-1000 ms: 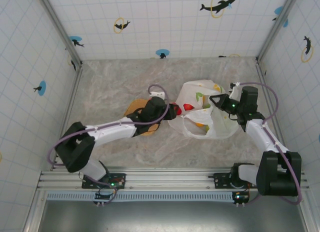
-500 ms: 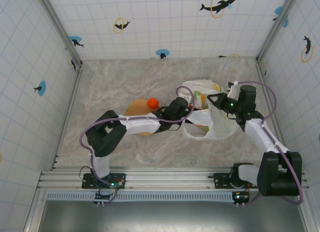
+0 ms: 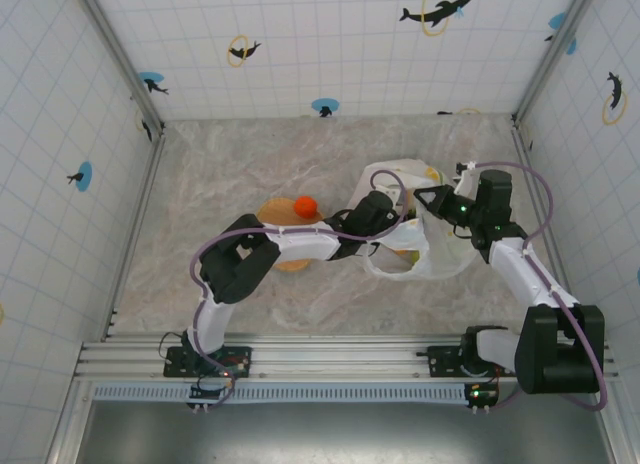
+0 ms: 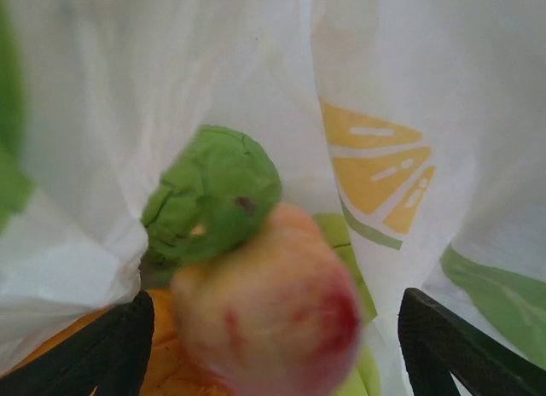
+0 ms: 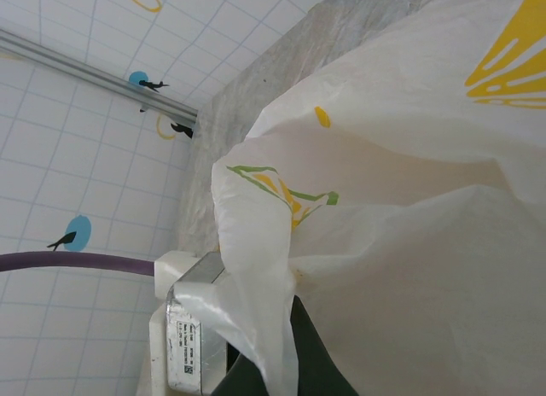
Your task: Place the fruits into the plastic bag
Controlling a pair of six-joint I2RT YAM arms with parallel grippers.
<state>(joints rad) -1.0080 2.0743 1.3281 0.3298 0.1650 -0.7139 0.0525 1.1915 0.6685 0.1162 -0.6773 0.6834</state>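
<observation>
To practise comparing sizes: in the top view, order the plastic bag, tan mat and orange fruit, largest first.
1. plastic bag
2. tan mat, partly under the left arm
3. orange fruit

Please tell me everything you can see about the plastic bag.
The plastic bag is thin, translucent white film, printed with yellow lemon slices and green leaves. It lies crumpled on the marbled table, right of centre, its mouth facing left. The right claw is shut on its edge. The open left claw reaches inside, where a green fruit and a blurred reddish-yellow fruit show.
</observation>
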